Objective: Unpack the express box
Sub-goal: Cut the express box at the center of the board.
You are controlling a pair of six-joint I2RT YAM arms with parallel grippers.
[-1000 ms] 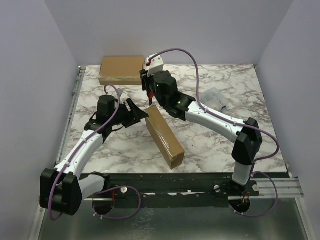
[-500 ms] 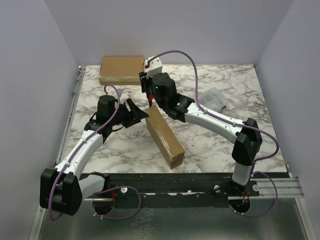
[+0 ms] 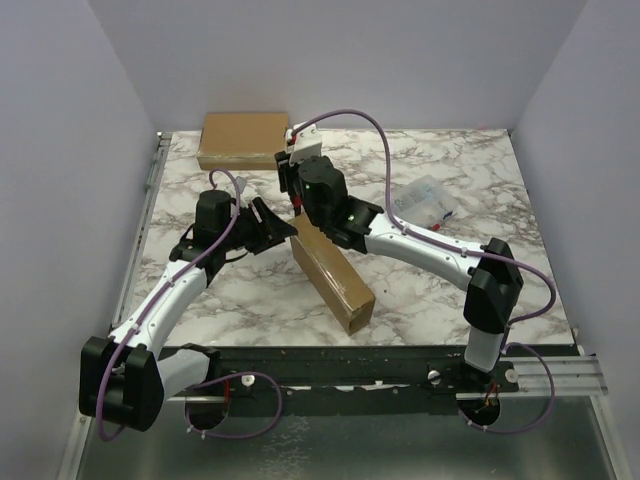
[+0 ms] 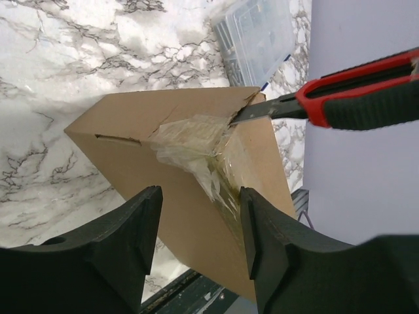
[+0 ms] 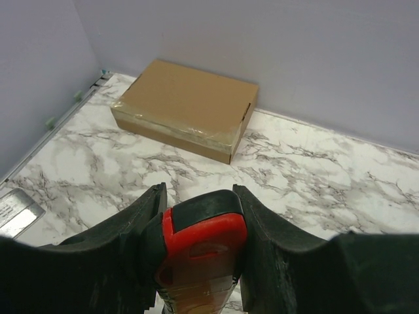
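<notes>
Box (image 4: 163, 124) corner just ahead of half-open left gripper (image 4: 200, 199), right gripper (image 5: 198, 196) clamping knife (image 5: 203, 245)

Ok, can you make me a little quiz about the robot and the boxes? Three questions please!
1. True or false: the right gripper is shut on a knife with a red and black handle.
2. Where is the knife's blade? A: at the taped end of the near box. B: on the plastic case. C: up in the air, touching nothing.
3. How many cardboard boxes are on the table?

Key: 1 true. 2 A. 3 two: the near box and the far box in the back corner.
</notes>
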